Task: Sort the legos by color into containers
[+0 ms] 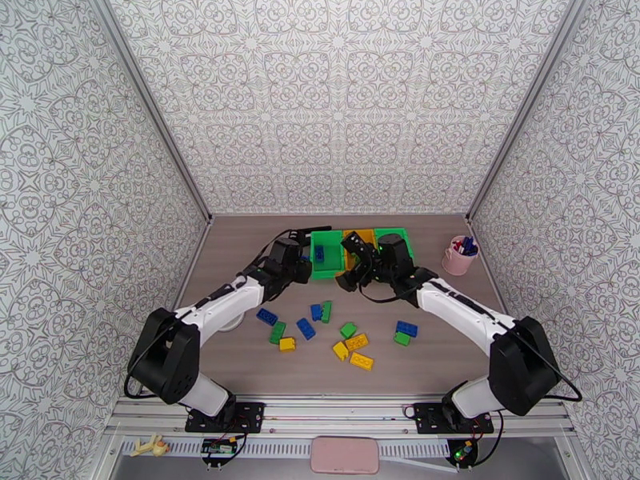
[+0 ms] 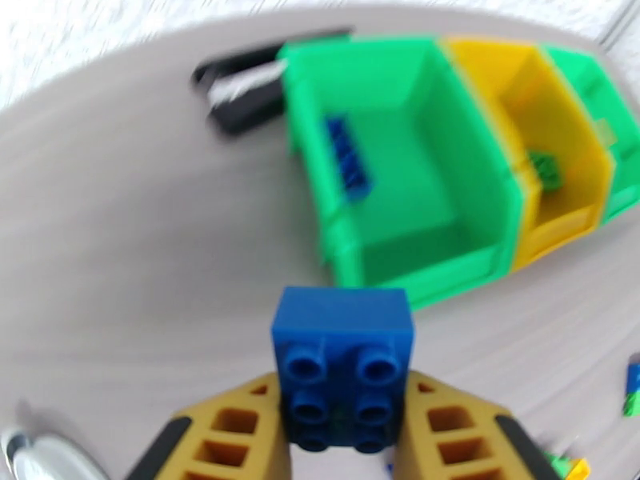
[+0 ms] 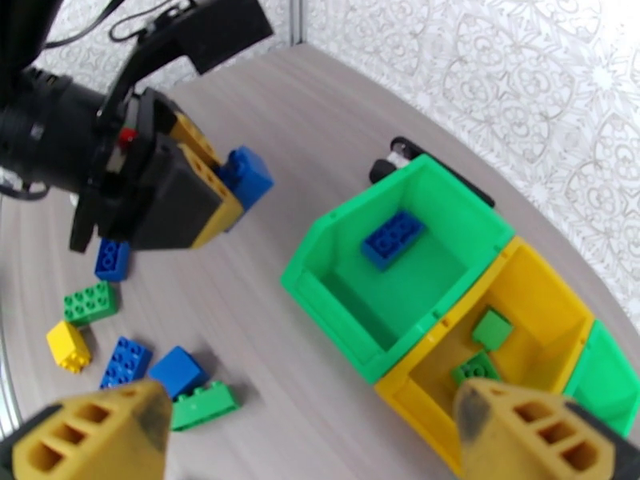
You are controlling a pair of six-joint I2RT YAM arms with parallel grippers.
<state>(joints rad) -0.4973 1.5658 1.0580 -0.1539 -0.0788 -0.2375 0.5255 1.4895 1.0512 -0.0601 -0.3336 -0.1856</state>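
My left gripper (image 2: 344, 386) is shut on a blue brick (image 2: 342, 358) and hovers just left of the left green bin (image 2: 416, 178), a little above the table. One blue brick (image 2: 346, 158) lies in that bin. The yellow bin (image 3: 544, 306) in the middle holds two green bricks (image 3: 490, 328). The right green bin (image 1: 396, 238) is partly behind my right arm. My right gripper (image 3: 312, 442) is open and empty above the front of the bins, facing the left gripper (image 3: 192, 198). Several loose blue, green and yellow legos (image 1: 352, 342) lie scattered on the table in front of the bins.
A pink cup with pens (image 1: 460, 255) stands right of the bins. A black object (image 2: 240, 82) lies behind the left green bin. Patterned walls close in the table on three sides.
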